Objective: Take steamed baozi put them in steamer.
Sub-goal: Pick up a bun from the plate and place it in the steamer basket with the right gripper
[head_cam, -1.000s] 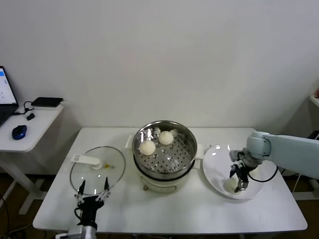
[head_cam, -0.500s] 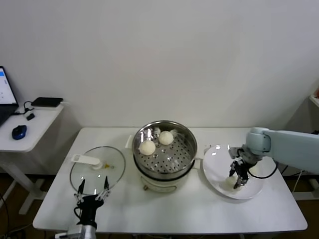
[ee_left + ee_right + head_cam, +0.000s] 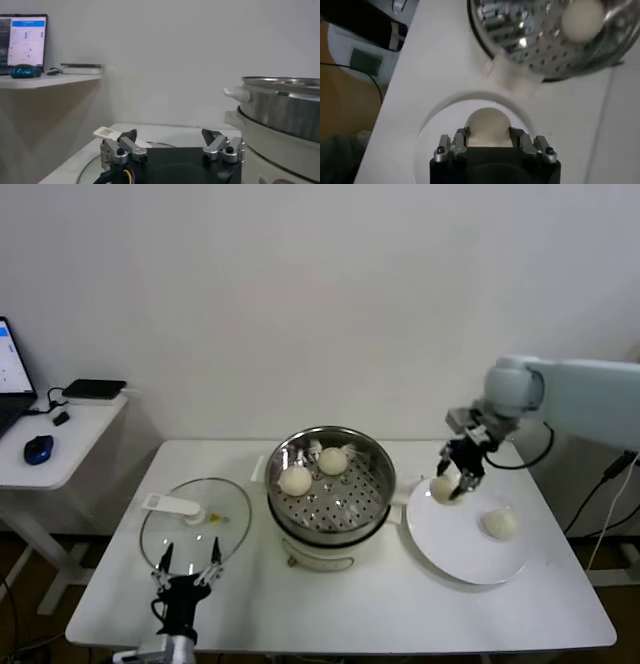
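Baozi, four round creamy-white dough buns: two are sitting in the shiny round steel steamer (image 3: 331,485), one (image 3: 499,523) is lying on the white round plate (image 3: 455,546), one (image 3: 444,488) is hanging gripped in the right hand (image 3: 452,484) above the plate's rim. Left hand (image 3: 185,565) is idling open near the surface's front edge.

R arm reaches in from the right, elbow high, wrist bent down; right claw (image 3: 451,480) raised, fingers (image 3: 461,137) clamped w/ a load between. Left claw (image 3: 186,567) low at front-left, pointing level forward, fingers spread apart.
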